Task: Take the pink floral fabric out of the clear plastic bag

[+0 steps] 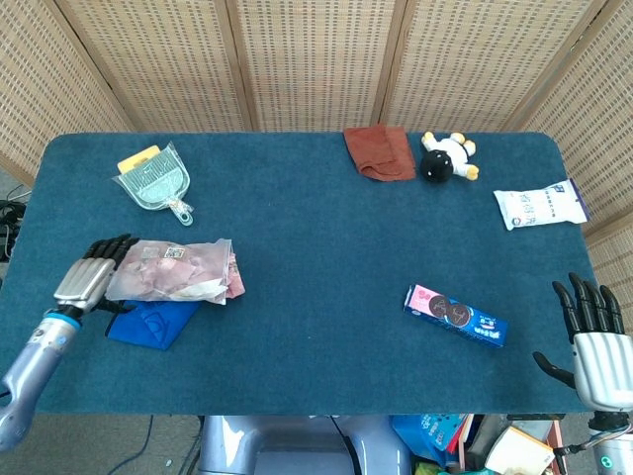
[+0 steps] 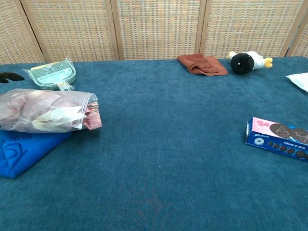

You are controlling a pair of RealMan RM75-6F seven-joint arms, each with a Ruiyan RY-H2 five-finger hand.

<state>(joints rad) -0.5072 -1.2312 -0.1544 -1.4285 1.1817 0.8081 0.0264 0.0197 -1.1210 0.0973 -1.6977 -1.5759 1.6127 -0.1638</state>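
Observation:
The clear plastic bag [image 1: 168,271] lies on its side at the table's left, its mouth facing right. Pink floral fabric [image 1: 231,276] pokes out of that mouth; in the chest view the bag [image 2: 43,110] and the fabric's edge [image 2: 93,118] show the same. My left hand [image 1: 91,274] lies at the bag's left end, fingers stretched out and together, tips at the plastic, holding nothing. Only a dark fingertip of the left hand [image 2: 9,76] shows in the chest view. My right hand [image 1: 596,336] hovers open off the table's front right corner.
A blue cloth [image 1: 148,323] lies under the bag's near side. A green dustpan [image 1: 153,180] sits behind the bag. A rust cloth [image 1: 379,151], a plush toy [image 1: 447,158] and a white packet [image 1: 539,206] are at the back right; a cookie box [image 1: 456,315] lies front right.

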